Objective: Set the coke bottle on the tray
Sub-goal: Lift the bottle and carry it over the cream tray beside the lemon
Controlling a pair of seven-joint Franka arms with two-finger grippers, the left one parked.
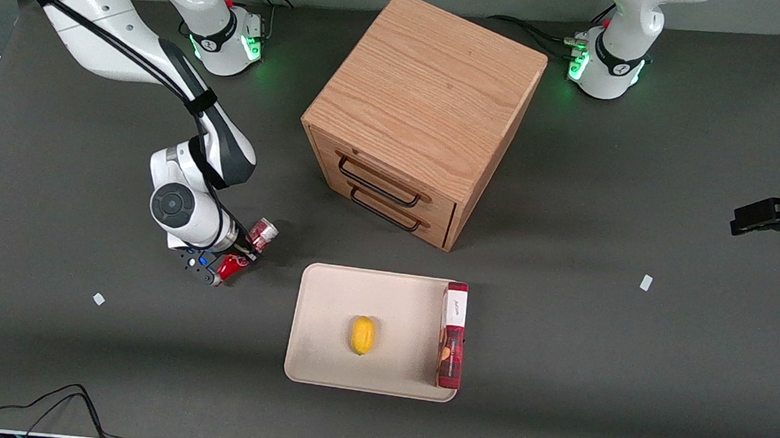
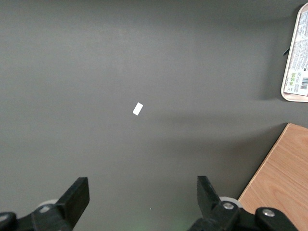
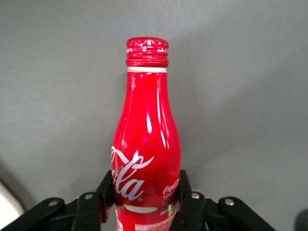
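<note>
My right gripper [image 1: 237,256] is shut on the coke bottle [image 1: 250,248], a red contour bottle with white script. In the front view the bottle lies on its side in the gripper, silver base [image 1: 264,233] pointing toward the cabinet and red cap [image 1: 225,269] toward the camera. The wrist view shows the bottle [image 3: 147,144] between the black fingers [image 3: 107,188], which press on its lower body; the gripper [image 3: 146,192] sits around the logo. The cream tray [image 1: 330,298] lies on the table beside the bottle, toward the parked arm's end, a short gap away.
A yellow lemon [image 1: 362,334] and a long red box [image 1: 452,334] lie on the tray. A wooden two-drawer cabinet [image 1: 422,109] stands farther from the camera than the tray. Small white scraps [image 1: 98,299] [image 1: 646,282] lie on the dark table.
</note>
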